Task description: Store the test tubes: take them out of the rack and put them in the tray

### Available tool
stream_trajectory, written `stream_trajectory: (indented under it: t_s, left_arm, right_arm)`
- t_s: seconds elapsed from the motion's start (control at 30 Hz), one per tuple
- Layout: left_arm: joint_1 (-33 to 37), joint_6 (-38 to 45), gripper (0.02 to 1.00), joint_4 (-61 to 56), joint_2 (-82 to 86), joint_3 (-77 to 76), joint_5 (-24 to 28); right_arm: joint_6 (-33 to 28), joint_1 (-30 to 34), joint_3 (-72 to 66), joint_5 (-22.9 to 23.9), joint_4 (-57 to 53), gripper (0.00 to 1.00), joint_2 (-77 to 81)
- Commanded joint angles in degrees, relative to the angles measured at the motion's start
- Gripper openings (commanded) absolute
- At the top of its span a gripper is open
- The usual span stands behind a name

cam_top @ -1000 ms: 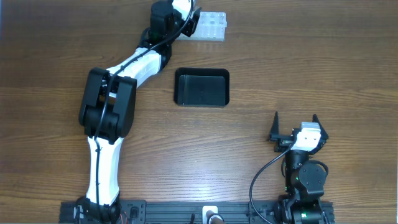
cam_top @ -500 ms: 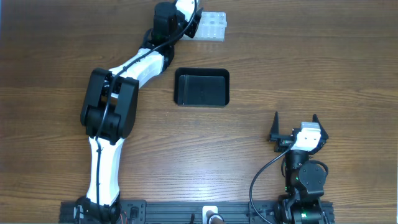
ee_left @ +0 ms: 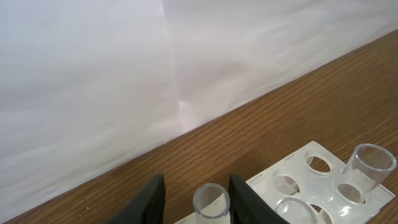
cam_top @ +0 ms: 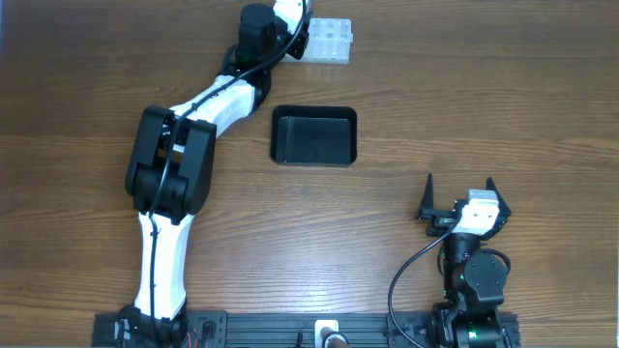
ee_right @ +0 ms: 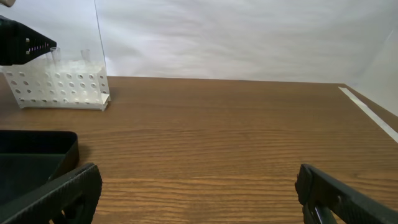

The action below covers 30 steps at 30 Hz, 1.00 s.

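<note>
Your left gripper straddles a test tube standing in the rack, jaws released, gap on one side. Close off-centre and you drag the rack; tray sits near

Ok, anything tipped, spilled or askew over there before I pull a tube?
Nothing stands out. The rack sits flat on the table, its tubes upright, one between the left fingers. The tray lies flat and empty, nothing spilled.
</note>
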<state>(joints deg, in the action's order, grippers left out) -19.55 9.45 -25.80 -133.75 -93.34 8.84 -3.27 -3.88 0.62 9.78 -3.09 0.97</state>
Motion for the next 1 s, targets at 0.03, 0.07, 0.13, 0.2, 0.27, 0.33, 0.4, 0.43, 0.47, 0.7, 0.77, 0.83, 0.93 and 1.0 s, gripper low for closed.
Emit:
stream_trajectory:
  t_s: [0.03, 0.07, 0.13, 0.2, 0.27, 0.33, 0.4, 0.43, 0.47, 0.7, 0.77, 0.83, 0.93, 1.0]
  left_arm:
    - [-0.4, 0.6, 0.318, -0.4, -1.4, -1.3, 0.7]
    - [-0.4, 0.7, 0.318, -0.3, -1.4, -1.3, 0.7]
    - [-0.5, 0.7, 0.318, -0.3, -1.4, -1.3, 0.7]
    - [-0.5, 0.6, 0.318, -0.3, -1.4, -1.3, 0.7]
    - [-0.5, 0.6, 0.318, -0.3, -1.5, -1.3, 0.8]
    - [-0.5, 0.6, 0.308, -0.1, -1.6, -1.3, 0.7]
    - [-0.6, 0.6, 0.288, -0.1, -1.6, -1.3, 0.7]
    - [-0.6, 0.6, 0.277, -0.1, -1.6, -1.3, 0.8]
    - [-0.6, 0.6, 0.27, -0.1, -1.7, -1.3, 0.8]
    - [-0.6, 0.6, 0.196, -0.2, -1.6, -1.3, 0.7]
    - [-0.6, 0.6, 0.183, -0.2, -1.6, -1.3, 0.7]
    - [-0.6, 0.6, 0.172, -0.2, -1.6, -1.3, 0.7]
    - [-0.6, 0.6, 0.159, -0.2, -1.6, -1.3, 0.8]
    - [-0.6, 0.6, 0.152, -0.2, -1.6, -1.3, 0.8]
  right_arm:
    - [-0.2, 0.3, -0.3, -0.3, -0.2, 0.993, 0.0]
    - [-0.2, 0.3, -0.3, -0.3, -0.2, 0.991, 0.0]
    - [-0.2, 0.3, -0.3, -0.3, -0.2, 0.991, 0.0]
    - [-0.2, 0.3, -0.3, -0.3, -0.2, 0.991, 0.0]
    - [-0.2, 0.3, -0.3, -0.3, -0.2, 0.993, 0.0]
    - [-0.2, 0.3, -0.3, -0.3, -0.2, 0.991, 0.0]
    - [-0.2, 0.3, -0.3, -0.3, -0.2, 0.991, 0.0]
    - [-0.2, 0.3, -0.3, -0.3, -0.2, 0.993, 0.0]
    - [-0.2, 0.3, -0.3, -0.3, -0.2, 0.991, 0.0]
    - [-0.2, 0.3, -0.3, -0.3, -0.2, 0.991, 0.0]
    - [-0.2, 0.3, -0.3, -0.3, -0.2, 0.993, 0.0]
    - [-0.2, 0.3, -0.3, -0.3, -0.2, 0.993, 0.0]
    - [-0.2, 0.3, -0.3, -0.3, -0.2, 0.993, 0.0]
    - [-0.2, 0.3, -0.3, -0.3, -0.2, 0.991, 0.0]
